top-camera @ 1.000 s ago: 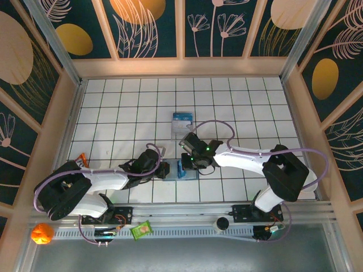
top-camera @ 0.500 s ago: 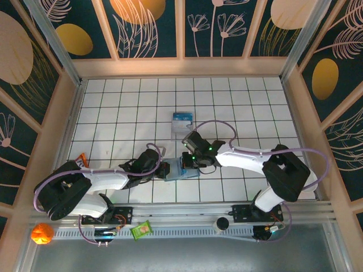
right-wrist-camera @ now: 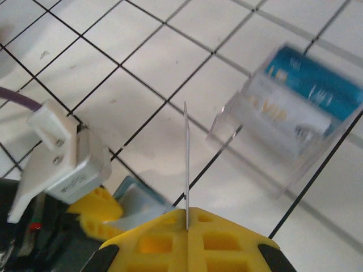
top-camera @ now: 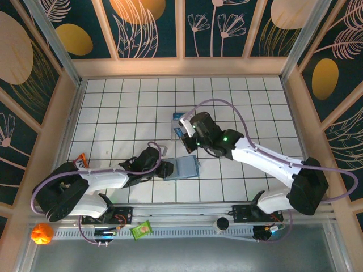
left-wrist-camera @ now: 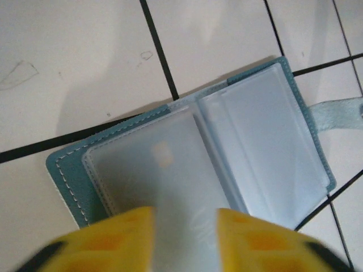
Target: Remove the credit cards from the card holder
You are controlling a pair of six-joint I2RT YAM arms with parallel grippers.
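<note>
The card holder (top-camera: 184, 168) lay open and flat on the white tiled counter (top-camera: 125, 113), near the front edge and roughly midway between the two arms. In the left wrist view the card holder (left-wrist-camera: 227, 141) showed both teal panels face up, each covered by a pale frosted pocket, with white stitching along the left panel's edge and a pale strap (left-wrist-camera: 340, 110) sticking out from the right panel.

The left pincer (top-camera: 165, 169) reached in from the left, low at the holder's left edge. Its yellow fingertips (left-wrist-camera: 113, 238) stood apart over the near edge of the left panel, with the pocket showing in the gap between them; whether they touched the holder could not be told.

The right pincer (top-camera: 184, 137) was farther back, beyond the holder and well clear of it. Its yellow fingers (right-wrist-camera: 153, 243) were pressed together on a thin card (right-wrist-camera: 186, 164), seen edge-on and standing straight up from the seam between them. Beyond it on the counter sat a clear plastic case (right-wrist-camera: 283, 124) with a blue-and-white insert, just beside the right pincer in the top view (top-camera: 177, 117).

An orange round object (top-camera: 42, 233) and a small green packet (top-camera: 142, 229) lay on the rail in front of the arm bases.
</note>
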